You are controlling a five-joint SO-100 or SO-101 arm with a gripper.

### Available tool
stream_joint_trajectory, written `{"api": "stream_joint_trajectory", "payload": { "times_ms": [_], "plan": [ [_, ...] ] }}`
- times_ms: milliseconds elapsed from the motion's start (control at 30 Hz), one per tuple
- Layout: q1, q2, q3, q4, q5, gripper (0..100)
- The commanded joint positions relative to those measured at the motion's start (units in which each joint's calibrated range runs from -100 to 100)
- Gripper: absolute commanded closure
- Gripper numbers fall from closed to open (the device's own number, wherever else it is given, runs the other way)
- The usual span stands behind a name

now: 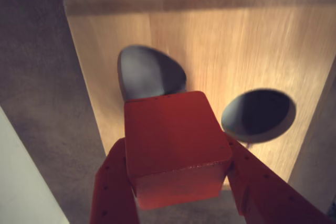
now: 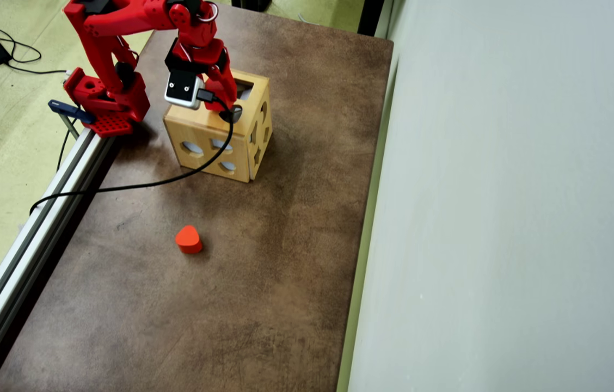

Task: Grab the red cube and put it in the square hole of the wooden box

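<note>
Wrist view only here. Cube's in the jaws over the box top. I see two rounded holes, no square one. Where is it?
Observer: In the overhead view the square hole is in the top face of the wooden box, near the corner toward the picture's top right, just right of the arm.
Operator: Anything loose on the table?
Observer: One orange-red rounded-triangle block lies on the brown table, well apart from the box, lower in the picture.
Operator: Holes in the side faces too?
Observer: Yes, both visible sides have several cut-outs.
</note>
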Motion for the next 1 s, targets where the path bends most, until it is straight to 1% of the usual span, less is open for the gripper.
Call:
{"api": "stream_joint_trajectory", "payload": {
  "times_ms": [0, 200, 300, 733, 833, 967],
  "plan": [
    [-4.7, -0.3, -3.1, -0.2, -2.0, 98],
    [-6.9, 2.0, -3.1, -0.2, -2.2, 98],
    [-6.9, 4.6, -3.1, -0.2, -2.2, 98],
    [-6.1, 4.8, -3.2, -0.2, -2.6, 98],
    [-6.1, 4.8, -3.2, -2.1, -3.9, 98],
    [-6.2, 4.8, -3.1, -3.2, -4.0, 98]
  ]
}}
